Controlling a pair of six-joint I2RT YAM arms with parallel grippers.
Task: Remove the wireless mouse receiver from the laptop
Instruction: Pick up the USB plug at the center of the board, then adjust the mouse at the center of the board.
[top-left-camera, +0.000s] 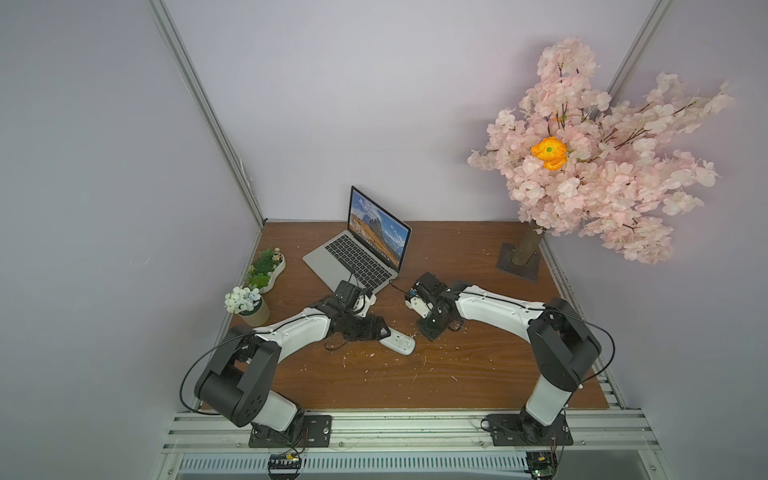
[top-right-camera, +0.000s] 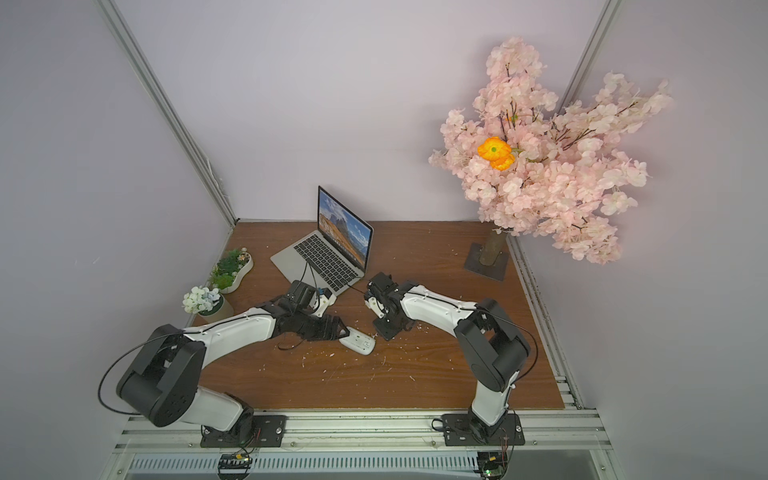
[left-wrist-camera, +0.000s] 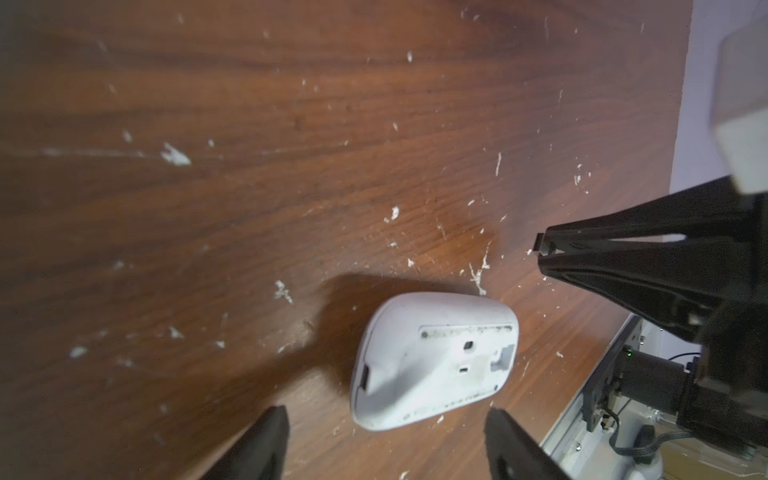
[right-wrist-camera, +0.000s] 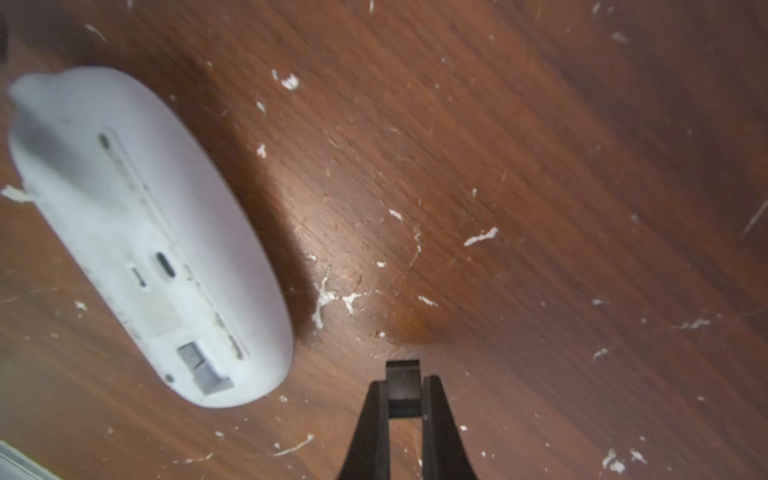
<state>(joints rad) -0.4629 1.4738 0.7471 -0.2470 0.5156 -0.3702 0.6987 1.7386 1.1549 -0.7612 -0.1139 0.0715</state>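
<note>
Both pincers hang mid-frame in both top views. My left pincer (left-wrist-camera: 386, 415) stands apart at the upturned mouse (left-wrist-camera: 436, 361) on the table (top-left-camera: 457, 365). Just right of it, my right pincer (right-wrist-camera: 402, 388) is clamped on the wireless mouse receiver (right-wrist-camera: 401, 372). Farther up the frame, well apart, the laptop (top-left-camera: 357, 253) sits open.

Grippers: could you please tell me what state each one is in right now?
Left gripper: open, holding nothing.
Right gripper: closed on the wireless mouse receiver.

Soft even light — blurry wrist views
</note>
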